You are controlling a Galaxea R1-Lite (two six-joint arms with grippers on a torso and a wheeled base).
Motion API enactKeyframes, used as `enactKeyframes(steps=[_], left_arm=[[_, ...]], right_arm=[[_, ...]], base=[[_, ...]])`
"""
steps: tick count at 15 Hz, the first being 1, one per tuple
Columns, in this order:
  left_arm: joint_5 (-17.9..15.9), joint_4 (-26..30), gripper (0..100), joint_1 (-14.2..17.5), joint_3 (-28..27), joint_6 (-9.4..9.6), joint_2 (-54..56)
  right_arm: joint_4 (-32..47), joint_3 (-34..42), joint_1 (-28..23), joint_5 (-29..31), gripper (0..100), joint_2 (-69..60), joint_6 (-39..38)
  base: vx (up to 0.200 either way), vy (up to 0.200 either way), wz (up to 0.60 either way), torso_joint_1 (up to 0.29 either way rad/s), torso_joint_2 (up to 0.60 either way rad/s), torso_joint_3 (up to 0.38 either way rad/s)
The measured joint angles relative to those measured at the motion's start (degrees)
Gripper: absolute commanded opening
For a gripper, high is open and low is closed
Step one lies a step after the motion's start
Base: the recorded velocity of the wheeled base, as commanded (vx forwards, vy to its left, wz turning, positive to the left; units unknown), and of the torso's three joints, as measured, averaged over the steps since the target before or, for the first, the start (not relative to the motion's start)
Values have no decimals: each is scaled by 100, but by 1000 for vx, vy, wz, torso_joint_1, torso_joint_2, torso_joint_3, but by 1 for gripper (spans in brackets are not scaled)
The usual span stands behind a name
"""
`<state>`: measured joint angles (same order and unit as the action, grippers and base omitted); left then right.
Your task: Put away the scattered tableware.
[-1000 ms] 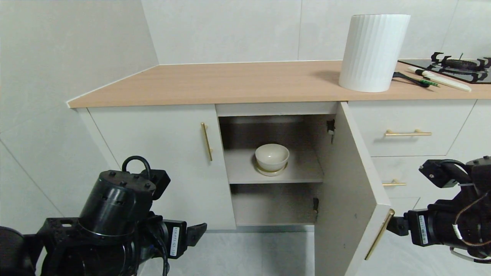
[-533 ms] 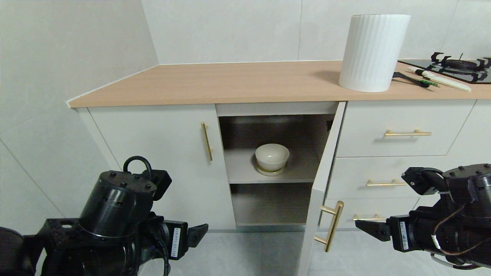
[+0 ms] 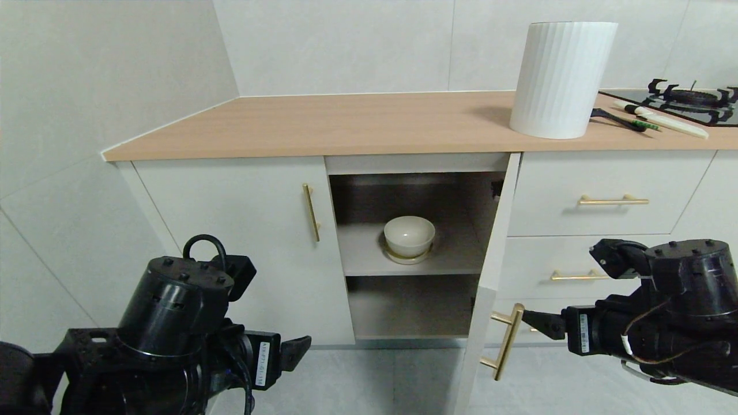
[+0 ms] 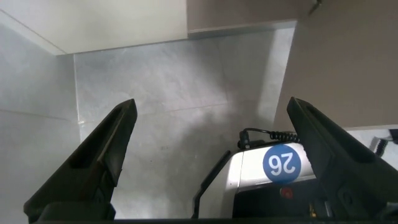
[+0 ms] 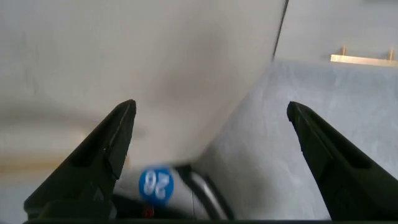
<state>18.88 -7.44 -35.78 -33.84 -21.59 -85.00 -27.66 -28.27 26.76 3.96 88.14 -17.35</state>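
A pale bowl (image 3: 409, 235) stands upright on a gold-rimmed saucer (image 3: 407, 257) inside the open cupboard (image 3: 415, 164), on its middle shelf (image 3: 363, 253), about the middle of the opening. The space below that shelf is in shadow.

The cupboard's door (image 3: 490, 271) hangs on its right edge and stands swung partway across the opening, covering the cupboard's right side while the bowl shows past it. A gold bar handle (image 3: 505, 341) sits low on the door's outer face.

The right claw (image 3: 533, 323) is level with that handle, on the side away from the cupboard's opening, its tip just beside the bar; whether it touches cannot be told. In the right wrist view the claw's fingers (image 5: 102, 155) are spread wide, with nothing between them and the door's pale face close ahead.

The left claw (image 3: 297, 349) is low, in front of the closed door (image 3: 230, 230) left of the cupboard's opening and well apart from it. Its fingers (image 4: 99, 155) are also spread wide and hold nothing, with floor beneath them.

The wooden bench (image 3: 346, 124) tops the cupboard. On it, above and right of the opening, stands a tall white ribbed container (image 3: 560, 79). Farther right of the cupboard lie a few utensils (image 3: 646, 120), touching one another, next to a black hob (image 3: 689, 98). Drawers with gold handles (image 3: 613, 200) fill the front to the right of the cupboard.
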Motion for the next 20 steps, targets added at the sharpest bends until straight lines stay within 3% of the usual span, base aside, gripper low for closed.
enactKeyframes(steps=[4, 10, 15, 18, 20], left_arm=[[0, 2, 100, 4, -9, -2, 48], [0, -15, 100, 20, -44, 6, 334], [0, -329, 100, 26, 35, 17, 400], [7, -315, 100, 32, 66, 196, 405], [5, -310, 100, 50, 72, 213, 411]], right_arm=[[18, -568, 20, -156, 100, 622, 88], [1139, -2015, 22, -779, 100, 1282, 424], [624, -2277, 24, -820, 100, 1927, 128], [390, -2302, 30, -808, 100, 2159, -9], [213, -2303, 30, -735, 100, 2310, -30]], base=[[0, 0, 0, 0, 0, 0], [0, 0, 0, 0, 0, 0], [0, 0, 0, 0, 0, 0], [200, 0, 0, -1, -1, 4], [200, 0, 0, -2, 0, 2]])
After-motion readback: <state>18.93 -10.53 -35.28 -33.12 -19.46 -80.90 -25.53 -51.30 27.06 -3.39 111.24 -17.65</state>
